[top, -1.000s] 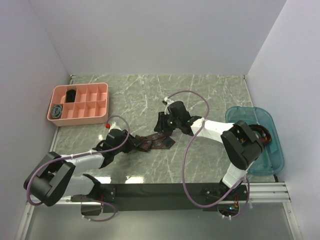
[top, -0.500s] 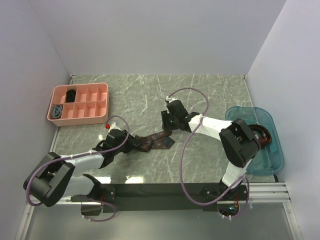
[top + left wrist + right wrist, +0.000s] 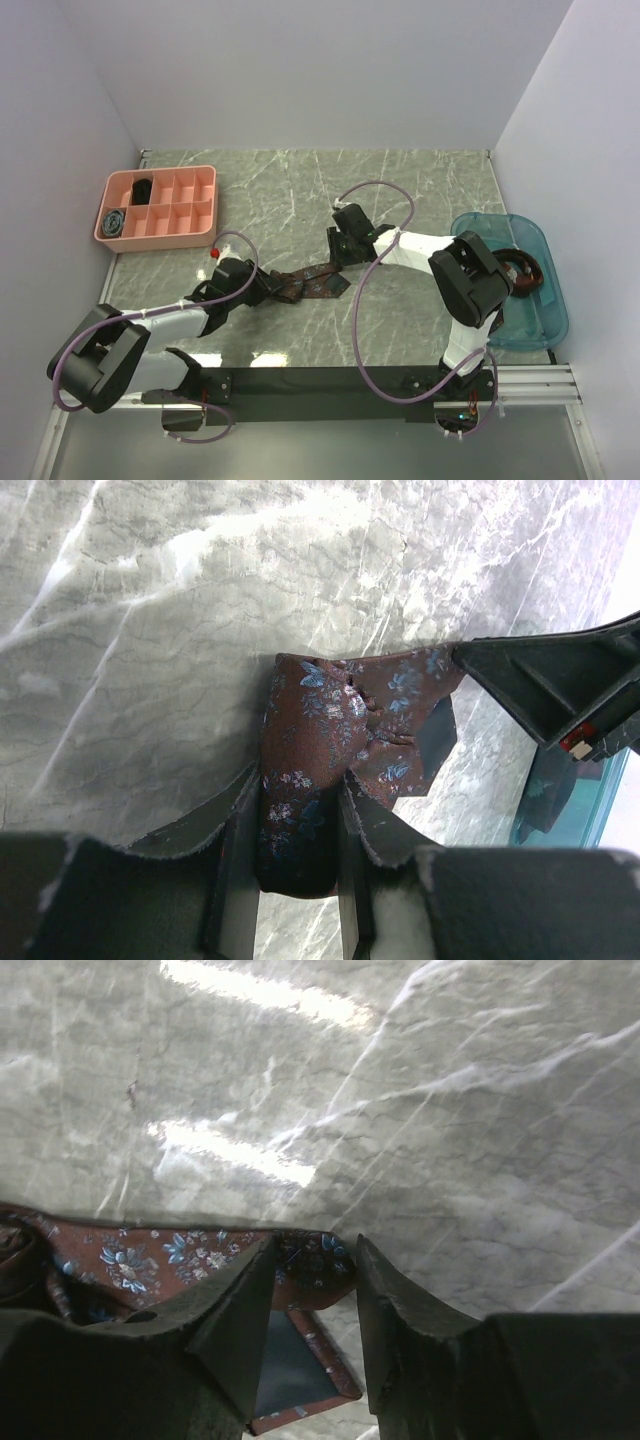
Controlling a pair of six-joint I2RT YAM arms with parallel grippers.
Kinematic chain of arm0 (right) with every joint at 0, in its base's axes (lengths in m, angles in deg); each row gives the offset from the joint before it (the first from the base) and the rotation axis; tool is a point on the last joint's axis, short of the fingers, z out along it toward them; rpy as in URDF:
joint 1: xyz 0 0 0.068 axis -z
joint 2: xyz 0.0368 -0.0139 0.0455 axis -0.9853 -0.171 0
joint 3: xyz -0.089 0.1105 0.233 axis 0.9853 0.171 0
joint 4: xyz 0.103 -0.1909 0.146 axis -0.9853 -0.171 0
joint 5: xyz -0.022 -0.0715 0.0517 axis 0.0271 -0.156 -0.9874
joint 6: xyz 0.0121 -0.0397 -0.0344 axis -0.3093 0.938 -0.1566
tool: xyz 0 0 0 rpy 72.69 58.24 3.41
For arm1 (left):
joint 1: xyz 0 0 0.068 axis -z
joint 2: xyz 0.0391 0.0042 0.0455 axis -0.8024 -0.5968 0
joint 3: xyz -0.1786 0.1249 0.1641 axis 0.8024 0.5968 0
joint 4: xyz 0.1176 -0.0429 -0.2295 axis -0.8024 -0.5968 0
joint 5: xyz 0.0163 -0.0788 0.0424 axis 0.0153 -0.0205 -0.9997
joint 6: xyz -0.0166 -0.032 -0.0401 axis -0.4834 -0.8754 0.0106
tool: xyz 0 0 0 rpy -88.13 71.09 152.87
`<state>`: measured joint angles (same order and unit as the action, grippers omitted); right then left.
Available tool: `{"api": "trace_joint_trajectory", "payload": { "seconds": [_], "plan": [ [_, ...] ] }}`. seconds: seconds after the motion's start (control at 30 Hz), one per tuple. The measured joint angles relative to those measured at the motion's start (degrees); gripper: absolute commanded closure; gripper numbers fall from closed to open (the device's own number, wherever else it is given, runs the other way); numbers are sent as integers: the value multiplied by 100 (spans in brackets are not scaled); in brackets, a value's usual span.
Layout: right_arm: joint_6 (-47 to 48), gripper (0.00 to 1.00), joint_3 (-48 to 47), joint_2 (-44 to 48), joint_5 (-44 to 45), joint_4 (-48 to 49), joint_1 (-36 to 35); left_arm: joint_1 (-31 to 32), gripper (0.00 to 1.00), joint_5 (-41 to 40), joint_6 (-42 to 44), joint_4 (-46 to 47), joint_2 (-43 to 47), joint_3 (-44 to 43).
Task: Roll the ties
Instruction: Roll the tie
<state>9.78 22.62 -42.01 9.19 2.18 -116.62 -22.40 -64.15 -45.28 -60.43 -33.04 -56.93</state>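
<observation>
Marble table (image 3: 420,180): left claw (image 3: 298,802) tight on maroon tie (image 3: 320,715), right claw (image 3: 315,1260) half-open over its end.

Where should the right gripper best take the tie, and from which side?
Probably the wide flat end of the tie, from above, jaws straddling its edge: it lies flat on the table, and the left gripper pinches the rolled end.

Bright overhead light, white glare streaks on the marble table (image 3: 260,1000), soft shadows
</observation>
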Motion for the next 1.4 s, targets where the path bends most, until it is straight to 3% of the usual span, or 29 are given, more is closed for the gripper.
{"api": "trace_joint_trajectory", "payload": {
  "seconds": [0.23, 0.43, 0.63, 0.93, 1.13, 1.4],
  "plan": [
    [-238, 55, 42, 15, -245, 26, 13, 0, 98, -2, -35, 17, 0, 2],
    [-529, 48, 160, 131, -85, -9, 31, 0, 98, 0, -55, 101, 0, 46],
    [-680, 51, 160, 164, 129, -142, 31, 0, 97, -2, -127, 133, 0, 81],
    [-697, 68, 153, 166, 140, -278, 28, 0, 97, 0, -146, 170, -2, 83],
    [-730, 99, 151, 164, -11, -343, 24, 0, 97, -4, -179, 175, -2, 90],
    [-745, 100, 105, 396, -52, -728, 24, -2, 96, -24, -535, 317, 48, 238]
  ]
}}
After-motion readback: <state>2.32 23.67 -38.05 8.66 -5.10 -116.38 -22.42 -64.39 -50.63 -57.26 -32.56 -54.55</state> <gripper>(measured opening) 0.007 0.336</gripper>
